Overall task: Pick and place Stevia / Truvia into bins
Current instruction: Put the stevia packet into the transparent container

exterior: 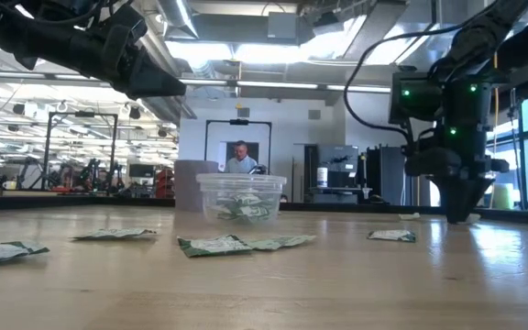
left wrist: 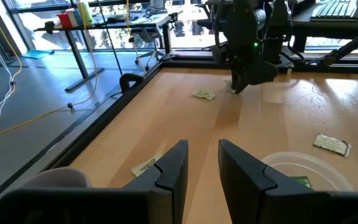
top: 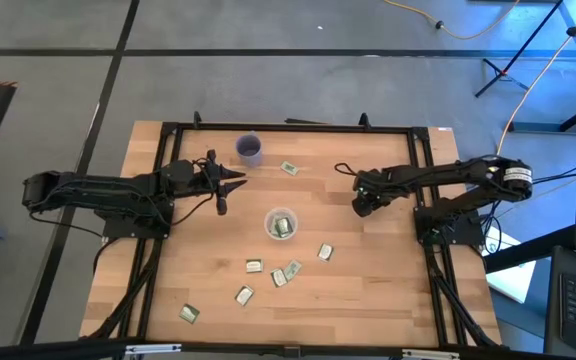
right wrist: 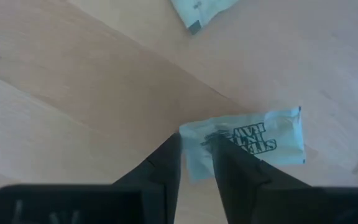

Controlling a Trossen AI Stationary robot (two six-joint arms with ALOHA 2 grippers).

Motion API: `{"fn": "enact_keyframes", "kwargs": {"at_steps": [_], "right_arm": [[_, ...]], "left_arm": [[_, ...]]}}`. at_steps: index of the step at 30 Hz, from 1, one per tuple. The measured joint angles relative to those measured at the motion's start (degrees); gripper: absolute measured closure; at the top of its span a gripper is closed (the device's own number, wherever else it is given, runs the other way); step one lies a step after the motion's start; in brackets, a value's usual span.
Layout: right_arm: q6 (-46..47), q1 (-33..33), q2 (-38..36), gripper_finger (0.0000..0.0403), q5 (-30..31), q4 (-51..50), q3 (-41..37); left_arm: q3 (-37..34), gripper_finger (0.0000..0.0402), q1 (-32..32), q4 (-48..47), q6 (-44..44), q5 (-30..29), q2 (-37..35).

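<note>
Centrally on the wooden table (top: 368,300), a clear plastic cup (top: 281,225) holds a few green-and-white sachets (exterior: 239,209). A purple cup (top: 250,150), upper centre, shows nothing inside. Nine loose sachets lie outside, most in the lower half. The right gripper (right wrist: 194,158), at centre right, has its fingers narrowly parted over one sachet's (right wrist: 247,142) edge. The left gripper (left wrist: 202,163), slightly open and empty, hovers upper left.
</note>
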Motion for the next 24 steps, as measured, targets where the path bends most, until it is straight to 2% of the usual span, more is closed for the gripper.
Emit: {"fn": "enact_keyframes", "kwargs": {"at_steps": [16, 24], "right_arm": [[-0.5, 0.0, 0.3, 0.0396, 0.0, -0.3, 0.8], [-0.5, 0.2, 0.5, 0.0401, 1.1, -4.0, 5.8]], "left_arm": [[0.0, 0.0318, 0.0, 0.0, 0.0, 0.0, 0.0], [0.0, 0.0318, 0.0, 0.0, 0.0, 0.0, 0.0]]}}
